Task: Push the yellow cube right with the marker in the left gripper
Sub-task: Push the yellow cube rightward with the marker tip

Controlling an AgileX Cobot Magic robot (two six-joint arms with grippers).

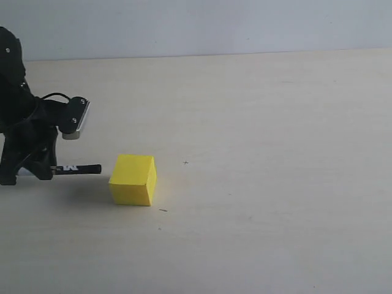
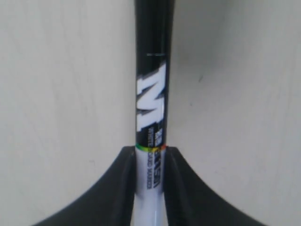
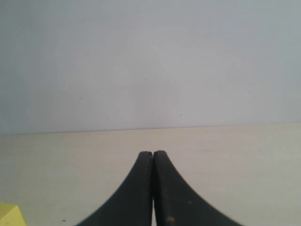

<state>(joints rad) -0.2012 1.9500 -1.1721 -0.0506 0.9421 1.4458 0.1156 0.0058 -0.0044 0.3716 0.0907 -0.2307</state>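
The yellow cube [image 1: 133, 179] rests on the pale table, left of centre; a corner of the yellow cube [image 3: 10, 215] shows in the right wrist view. My left gripper [image 1: 44, 169] sits at the far left, low over the table, shut on the marker [image 1: 76, 168]. The marker lies level and its black end points right, stopping a short gap from the cube's left face. In the left wrist view the marker [image 2: 153, 108] runs out from between the black fingers [image 2: 122, 188] of my left gripper [image 2: 150, 153]. My right gripper [image 3: 153, 154] is shut and holds nothing.
A pale wooden table [image 1: 275, 153] stretches right of the cube, with a grey wall [image 1: 214, 24] behind it. A grey-tipped camera module [image 1: 76, 116] sits on the left arm above the marker.
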